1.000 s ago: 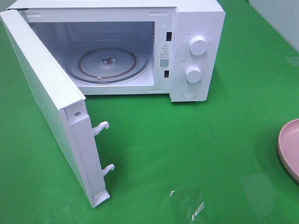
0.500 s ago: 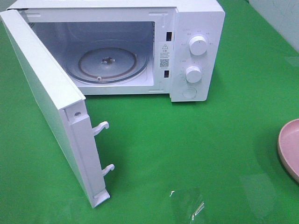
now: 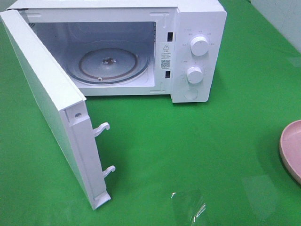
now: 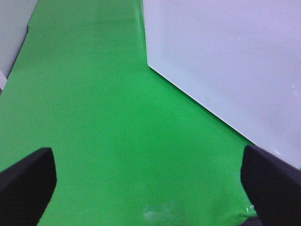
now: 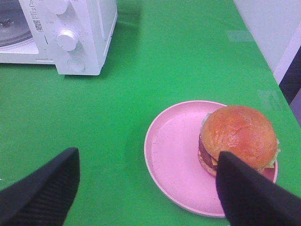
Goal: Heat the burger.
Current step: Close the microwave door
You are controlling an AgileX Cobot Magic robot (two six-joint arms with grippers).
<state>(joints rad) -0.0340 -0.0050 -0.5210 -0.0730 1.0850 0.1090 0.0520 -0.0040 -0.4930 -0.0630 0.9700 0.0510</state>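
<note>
Both grippers, left [image 4: 148, 188] and right [image 5: 146, 188], are wide open; the burger [image 5: 239, 138] sits on a pink plate [image 5: 174, 155].

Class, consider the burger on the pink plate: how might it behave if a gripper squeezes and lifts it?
The burger is stacked in layers, so it would probably shift or come apart if tilted. Its domed bun looks glossy, perhaps slippery, and likely soft enough to dent. It sits off-centre on the pink plate, which may tip.
</note>
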